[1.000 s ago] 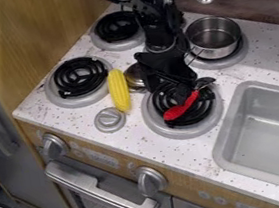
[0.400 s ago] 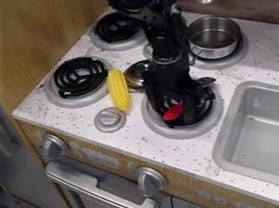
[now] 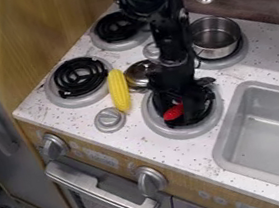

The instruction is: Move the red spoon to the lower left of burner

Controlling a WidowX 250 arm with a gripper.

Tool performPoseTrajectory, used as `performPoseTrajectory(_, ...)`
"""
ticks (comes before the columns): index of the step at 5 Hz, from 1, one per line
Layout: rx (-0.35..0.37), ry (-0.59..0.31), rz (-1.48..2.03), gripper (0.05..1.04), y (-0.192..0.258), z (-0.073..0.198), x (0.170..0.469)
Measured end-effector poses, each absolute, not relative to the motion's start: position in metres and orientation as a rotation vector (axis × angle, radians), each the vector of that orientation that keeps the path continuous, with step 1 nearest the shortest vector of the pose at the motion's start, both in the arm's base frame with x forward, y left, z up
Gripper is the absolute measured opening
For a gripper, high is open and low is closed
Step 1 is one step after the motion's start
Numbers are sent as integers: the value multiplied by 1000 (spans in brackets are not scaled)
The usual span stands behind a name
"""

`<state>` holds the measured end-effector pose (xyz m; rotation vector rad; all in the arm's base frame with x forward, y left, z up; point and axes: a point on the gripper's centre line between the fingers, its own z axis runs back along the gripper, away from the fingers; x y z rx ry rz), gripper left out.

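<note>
The black gripper (image 3: 182, 101) is low over the front right burner (image 3: 156, 124), at the spoon, hiding part of it. Black on black coils, it does not let me see whether it holds anything. The rounded red end of the spoon (image 3: 173, 112) lies over the coils at the gripper's lower left. Most of the spoon's red length is covered by the gripper. A dark piece of the spoon's other end (image 3: 204, 81) seems to show to the upper right of the gripper.
Left of this burner are a yellow corn cob (image 3: 119, 90), a silver lid (image 3: 138, 73) and a round grey knob (image 3: 110, 120). A steel pot (image 3: 214, 37) stands on the back right burner. The front left burner (image 3: 79, 77) lies left of the corn; the sink (image 3: 269, 129) is at right.
The gripper has come down and to the right onto the spoon, covering more of its red part. The spoon's red end looks unmoved. A dark shape has come in at the left edge.
</note>
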<state>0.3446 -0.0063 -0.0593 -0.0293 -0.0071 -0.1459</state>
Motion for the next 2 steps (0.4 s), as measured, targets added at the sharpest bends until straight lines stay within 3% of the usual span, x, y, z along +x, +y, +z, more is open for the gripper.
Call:
performPoseTrajectory(1, -14, -1, -154, 432, -3, -58, 347)
performPoseTrajectory(2, -6, -7, -174, 407, -3, -58, 347)
